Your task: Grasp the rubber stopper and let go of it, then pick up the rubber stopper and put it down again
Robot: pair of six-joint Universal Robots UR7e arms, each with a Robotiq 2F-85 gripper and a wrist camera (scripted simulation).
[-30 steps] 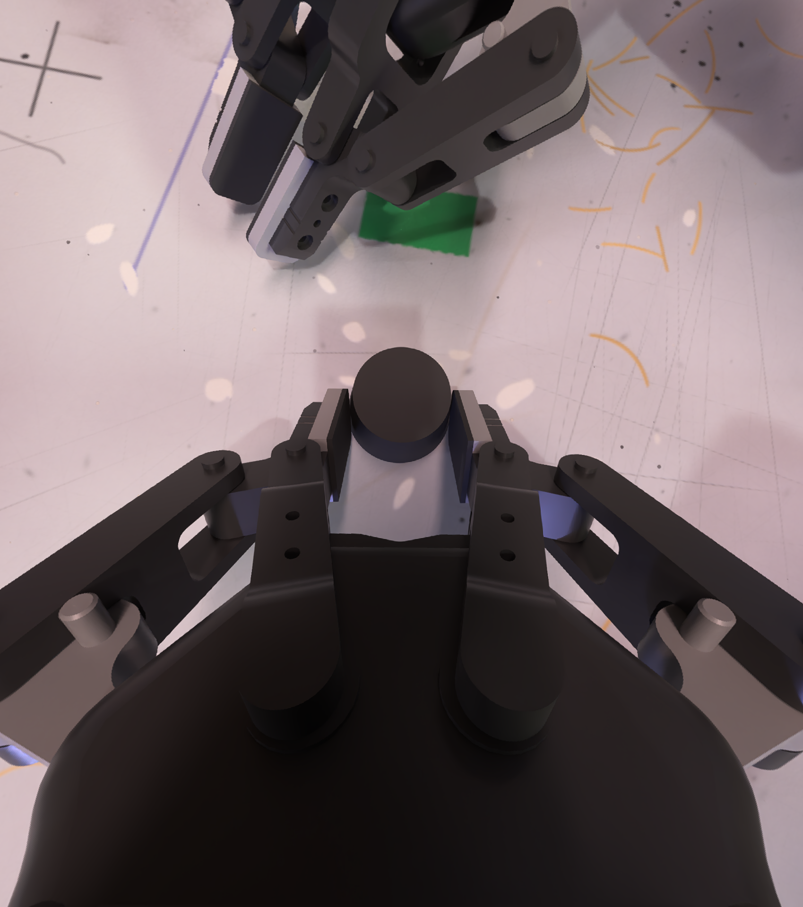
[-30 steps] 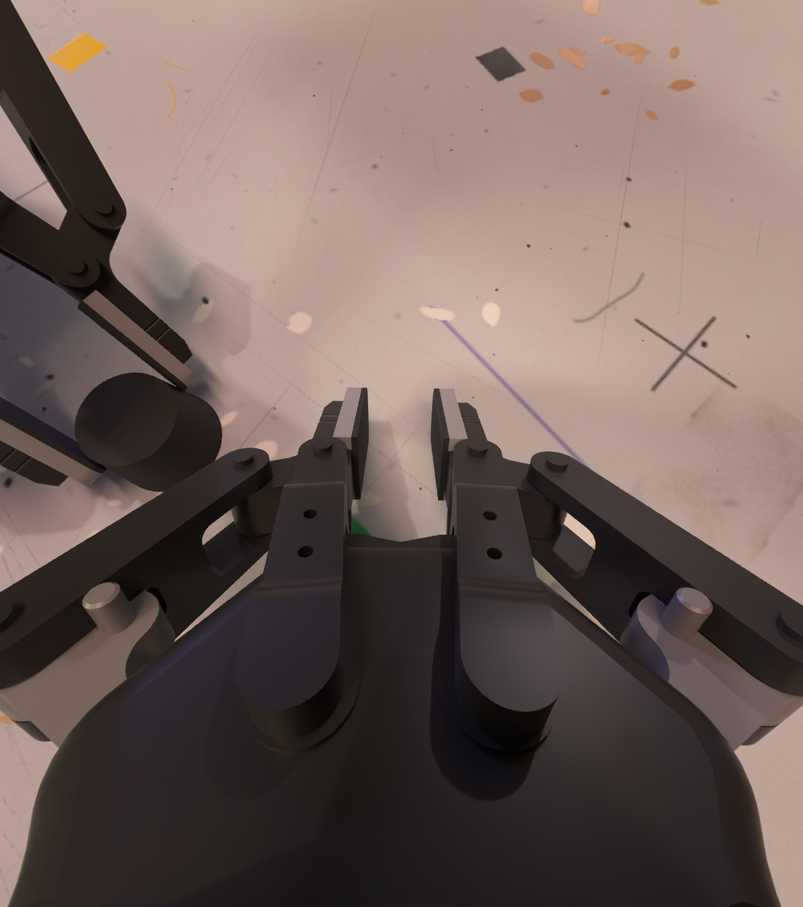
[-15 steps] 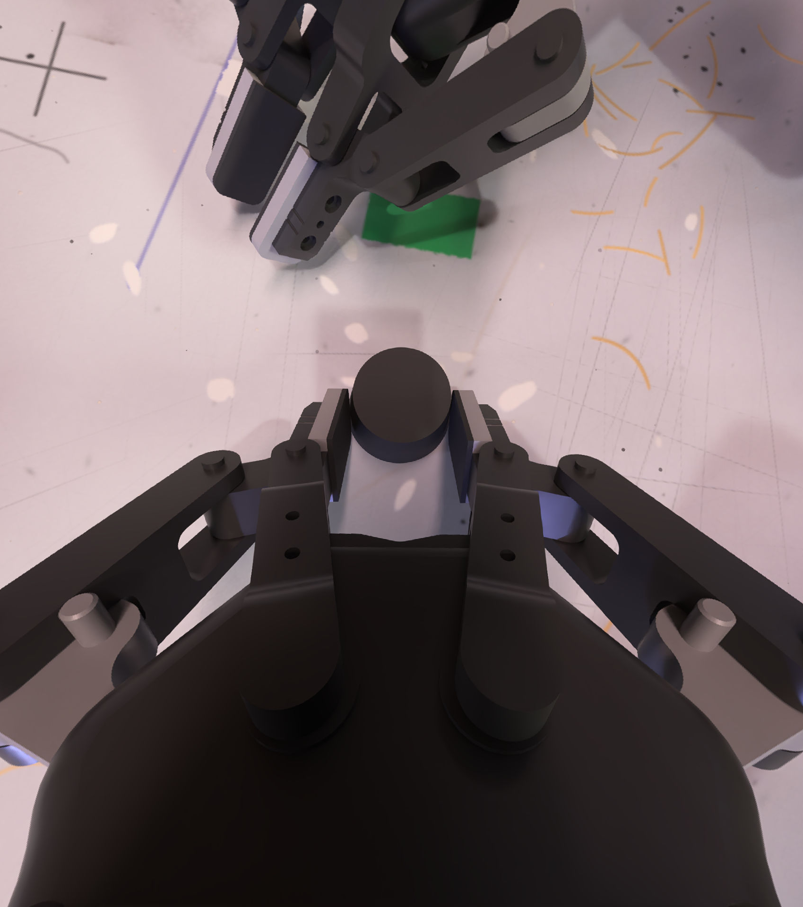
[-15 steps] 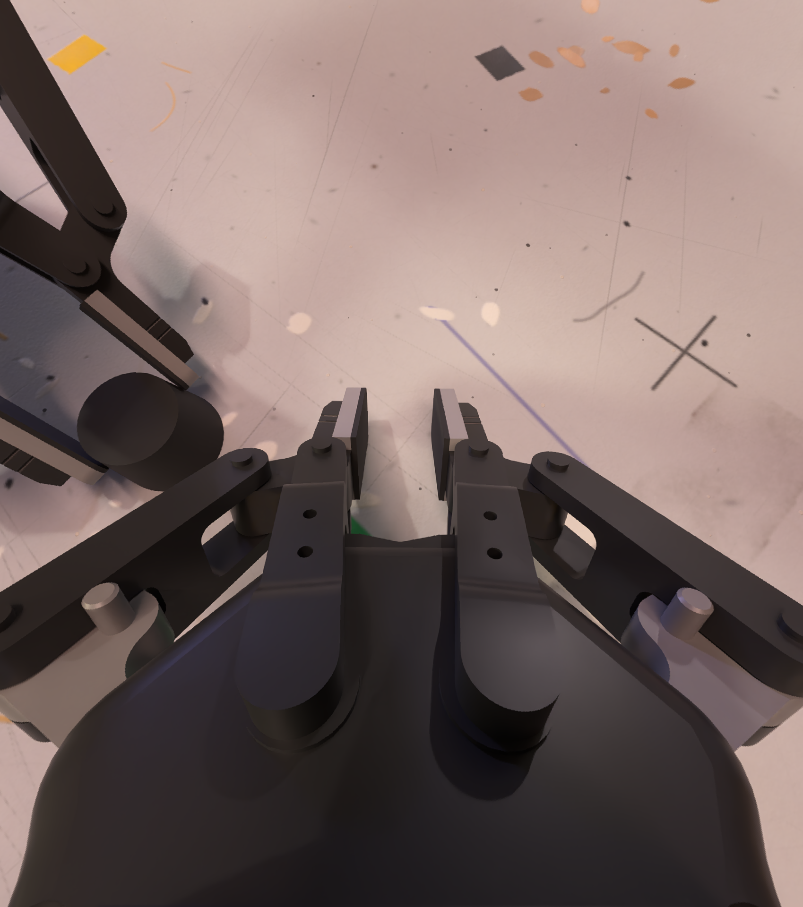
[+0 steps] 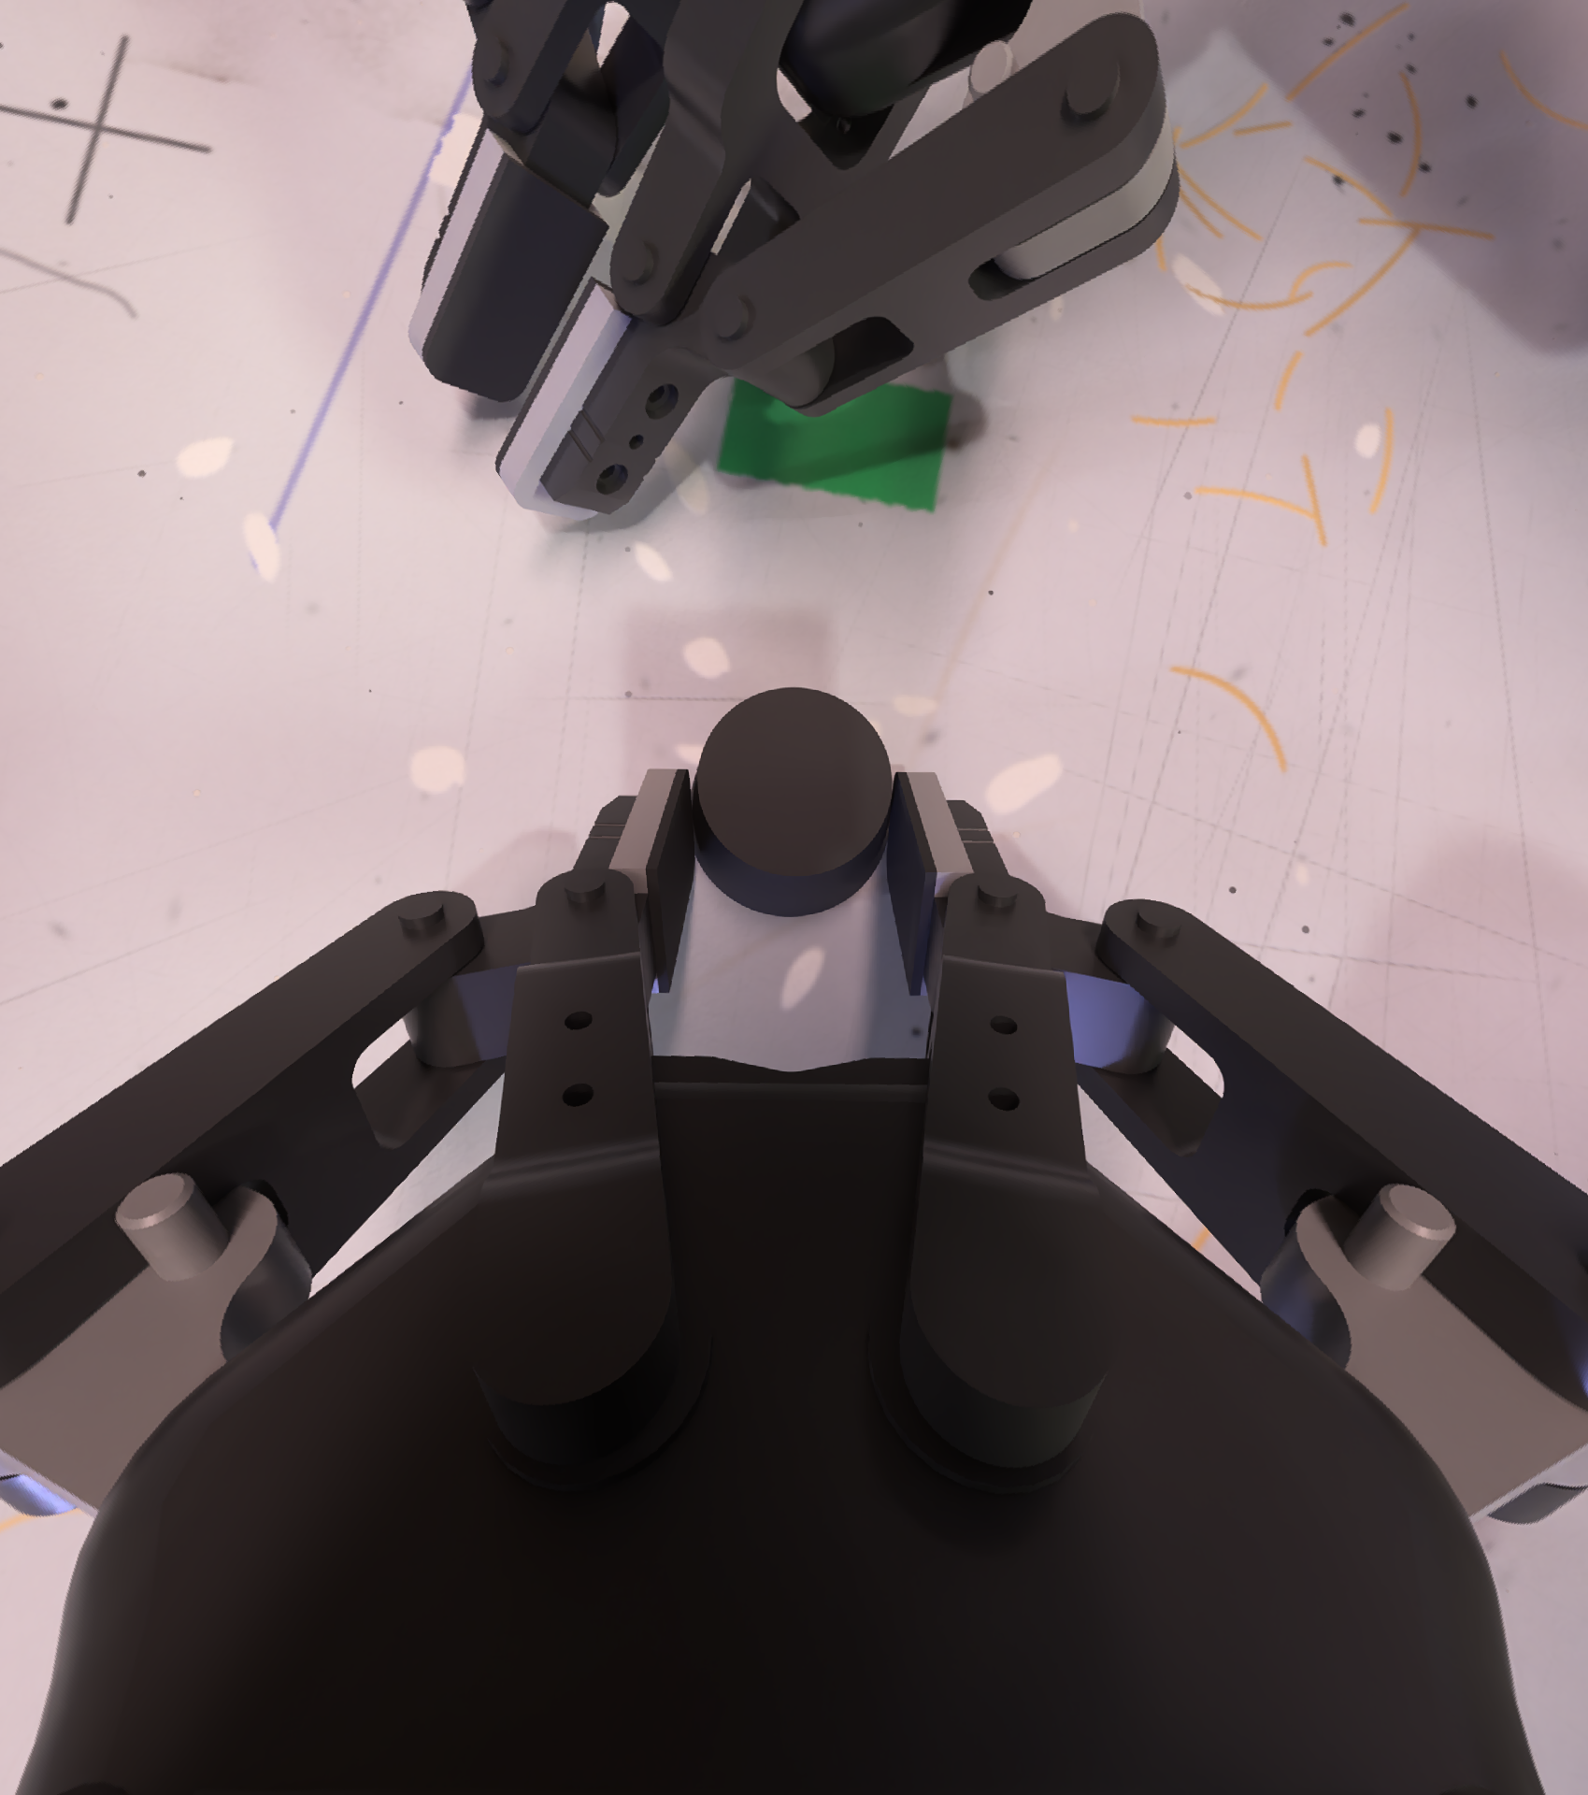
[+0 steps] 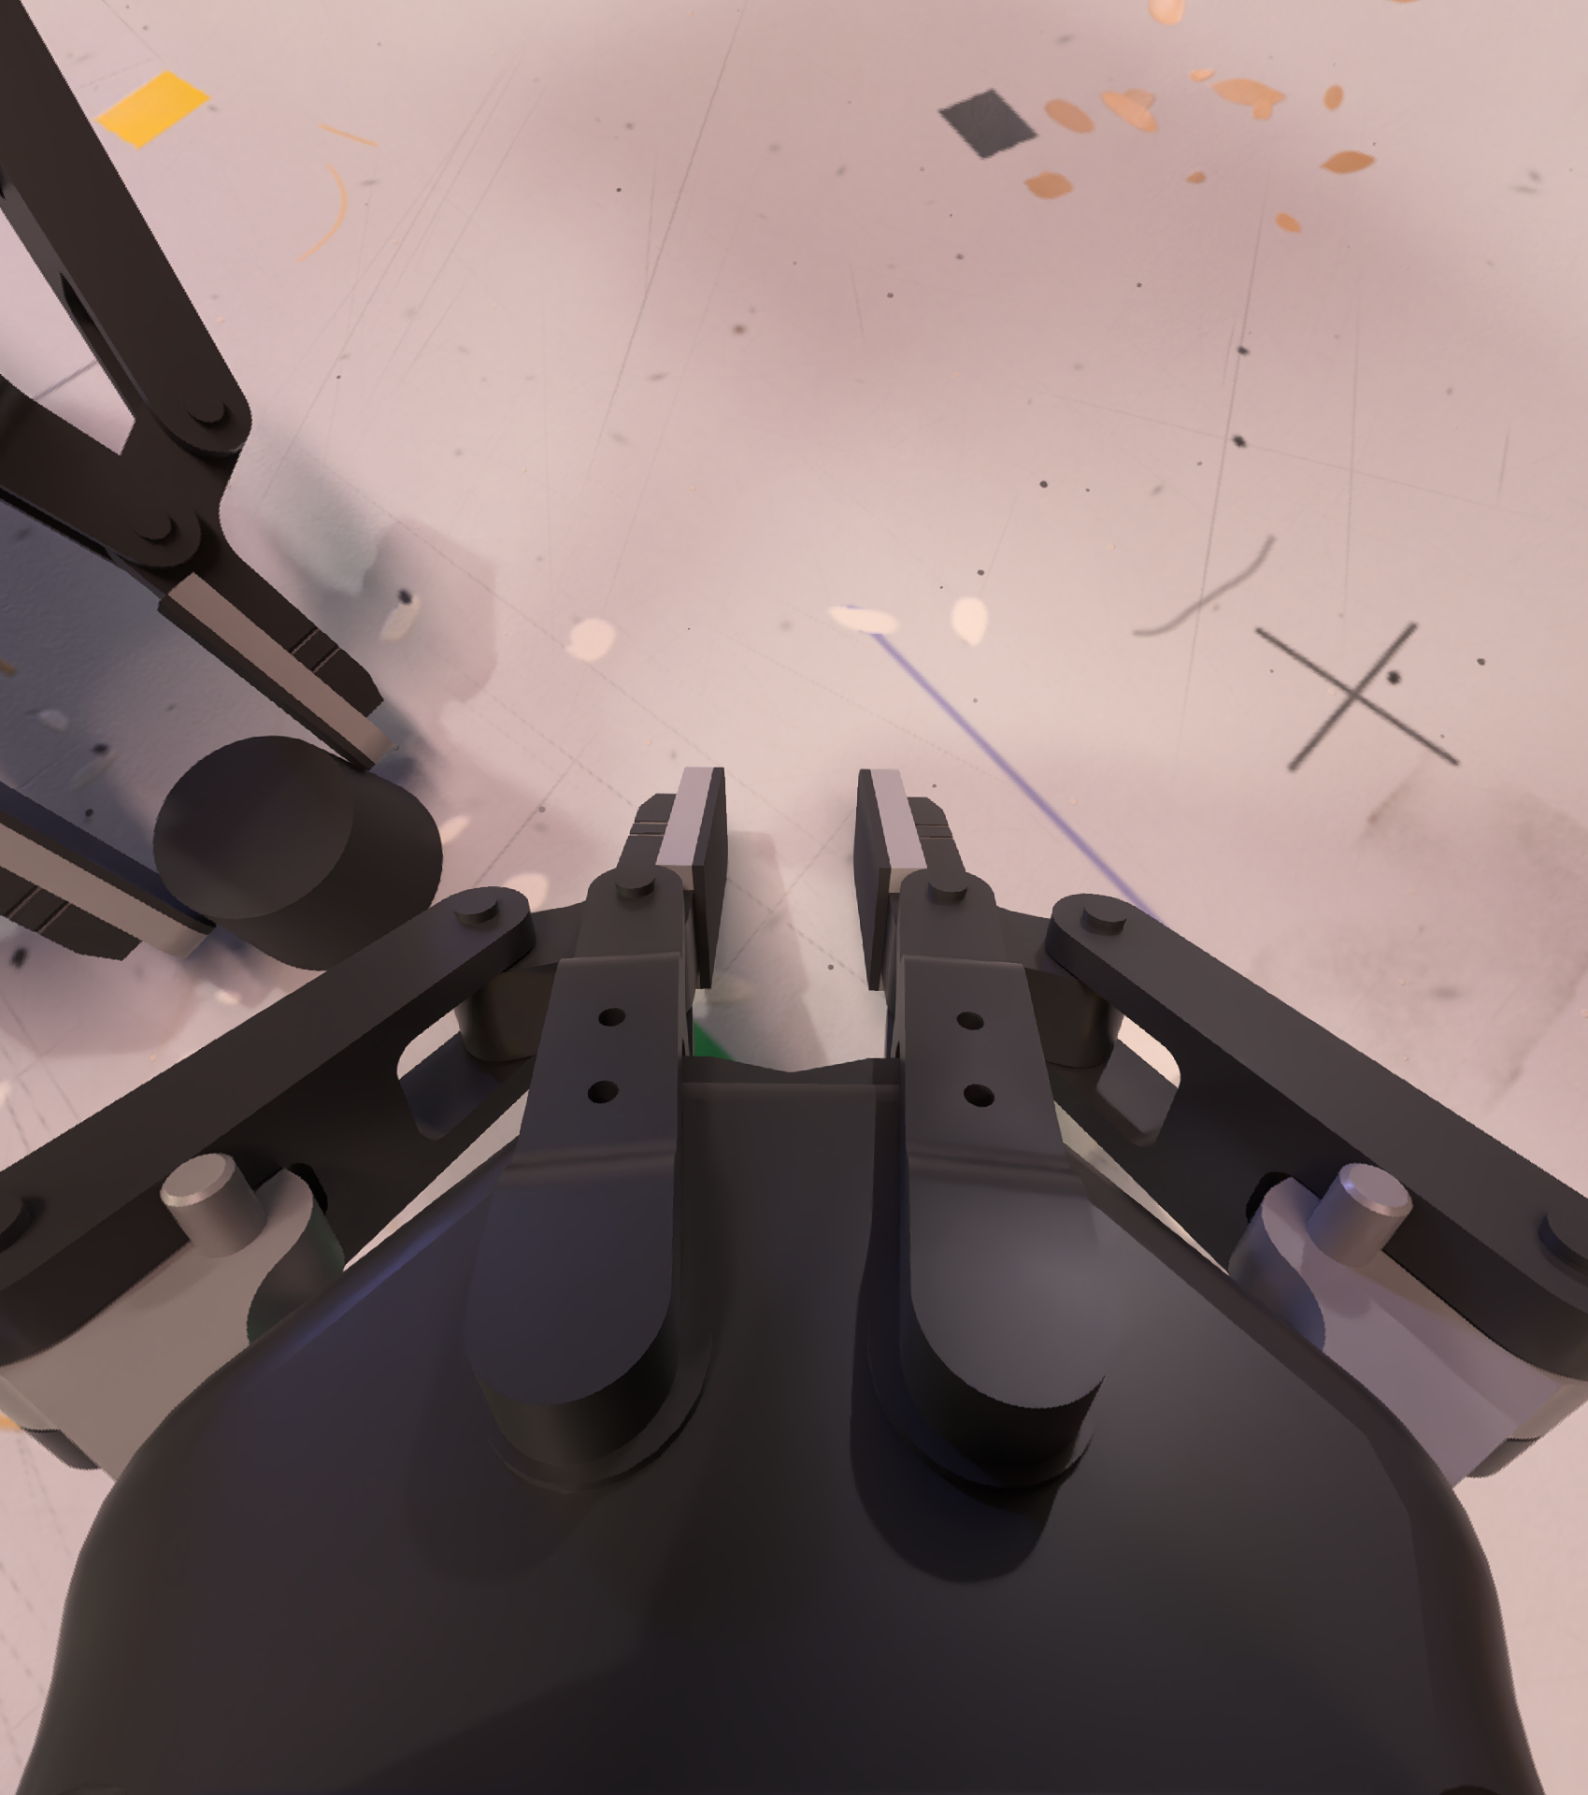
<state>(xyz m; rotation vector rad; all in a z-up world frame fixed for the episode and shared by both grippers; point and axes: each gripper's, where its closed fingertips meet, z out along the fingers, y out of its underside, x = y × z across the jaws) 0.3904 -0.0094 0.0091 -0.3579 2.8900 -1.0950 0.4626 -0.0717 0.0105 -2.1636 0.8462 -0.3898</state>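
The rubber stopper point(image 5: 792, 777) is a dark, round, short plug. My left gripper point(image 5: 790, 811) is shut on it, one pad on each side of it. In the right wrist view the stopper point(image 6: 285, 845) shows at the left, between the left gripper's fingers point(image 6: 324, 699), with a shadow under it; I cannot tell whether it touches the table. My right gripper point(image 6: 790, 792) is open with a narrow gap and empty, low over the table. In the left wrist view it point(image 5: 518, 437) hangs a short way beyond the stopper.
A flat green patch point(image 5: 833, 447) lies on the pale, scratched table under the right gripper. A drawn cross point(image 6: 1353, 694) and a thin blue line point(image 6: 1013, 787) mark the table. A yellow patch point(image 6: 151, 107) and a dark patch point(image 6: 989, 121) lie farther off.
Almost nothing: the table marks drift very slightly in the left wrist view. The left gripper stays shut on the stopper and the right gripper stays open.
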